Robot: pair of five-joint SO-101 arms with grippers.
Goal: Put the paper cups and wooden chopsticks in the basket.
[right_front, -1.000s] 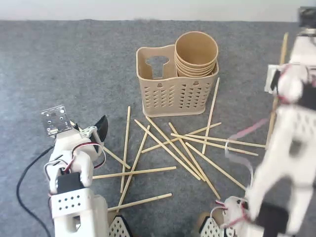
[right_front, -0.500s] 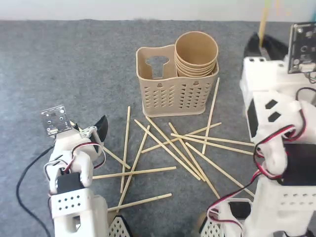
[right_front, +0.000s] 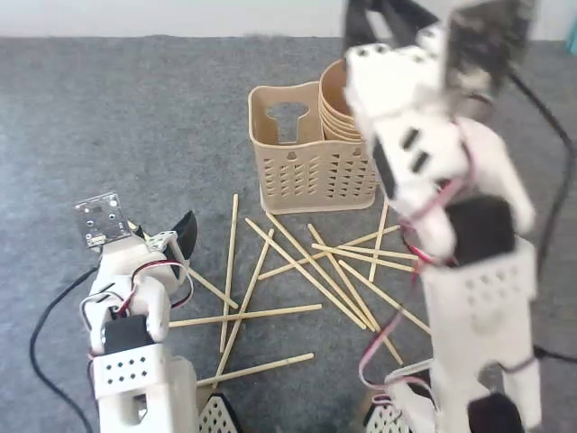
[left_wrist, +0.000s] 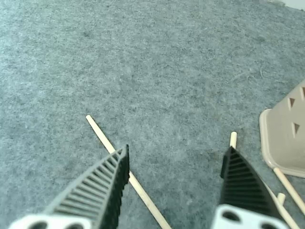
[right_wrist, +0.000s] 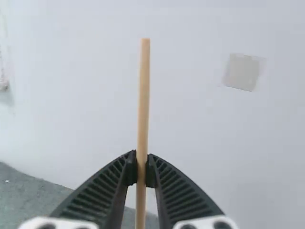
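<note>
The paper cups [right_front: 332,108] are sitting stacked in one compartment of the basket [right_front: 311,176], so that half of the job is looking done. The right gripper [right_wrist: 140,169] is holding one wooden chopstick [right_wrist: 142,95] upright, its jaws pinching it tight, with the arm raised over the basket. A good many loose chopsticks [right_front: 306,273] are lying crisscrossed on the grey surface [right_front: 135,117] in front of the basket, waiting to be collected. The left gripper [left_wrist: 174,167] is hanging low over one of them, jaws spread wide and gripping nothing.

Cups [right_front: 330,104] seemingly in basket [right_front: 306,171] — chopsticks [right_front: 243,315] loose
</note>
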